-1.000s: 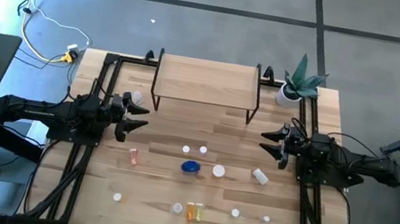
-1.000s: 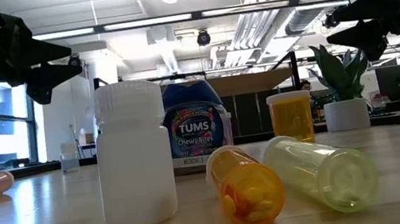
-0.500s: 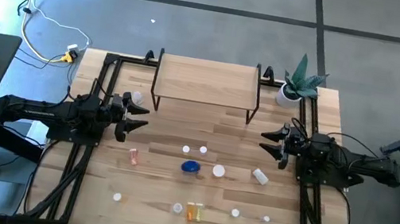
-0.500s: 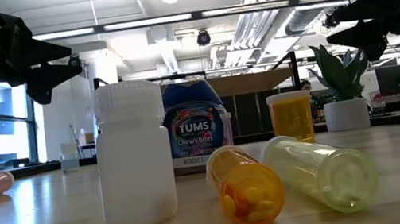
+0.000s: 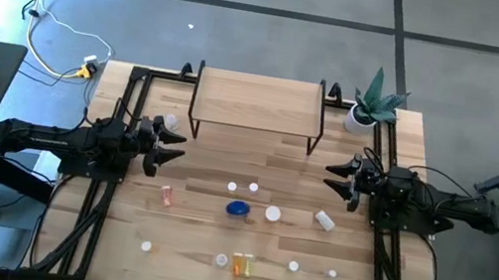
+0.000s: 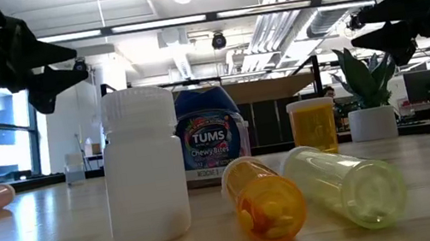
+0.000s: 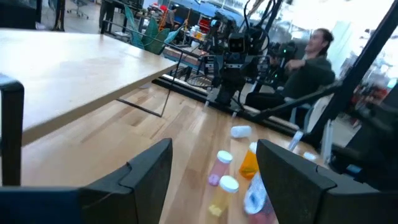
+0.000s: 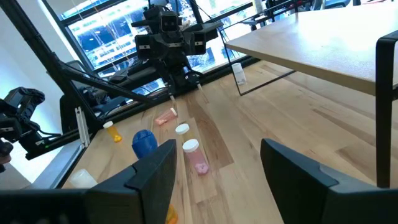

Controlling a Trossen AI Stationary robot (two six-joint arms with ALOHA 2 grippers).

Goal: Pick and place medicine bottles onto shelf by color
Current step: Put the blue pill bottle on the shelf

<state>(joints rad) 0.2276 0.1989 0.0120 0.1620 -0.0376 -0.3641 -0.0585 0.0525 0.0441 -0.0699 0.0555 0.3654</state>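
Note:
Small medicine bottles stand or lie scattered on the wooden table: a blue-topped one point(image 5: 237, 208), a white one point(image 5: 272, 213), a pink one lying on its side point(image 5: 167, 194), an orange one lying near the front point(image 5: 243, 265) and a white one lying at the right point(image 5: 324, 220). The light-wood shelf point(image 5: 258, 101) stands on black legs at the far side, with no bottle on it. My left gripper point(image 5: 174, 144) is open and empty above the table's left part. My right gripper point(image 5: 332, 178) is open and empty above the right part. Both point toward the middle.
A potted green plant point(image 5: 372, 104) stands at the far right corner beside the shelf. Black frame rails point(image 5: 98, 207) run along the table's left and right sides. A person sits beyond the table in the left wrist view point(image 7: 311, 59).

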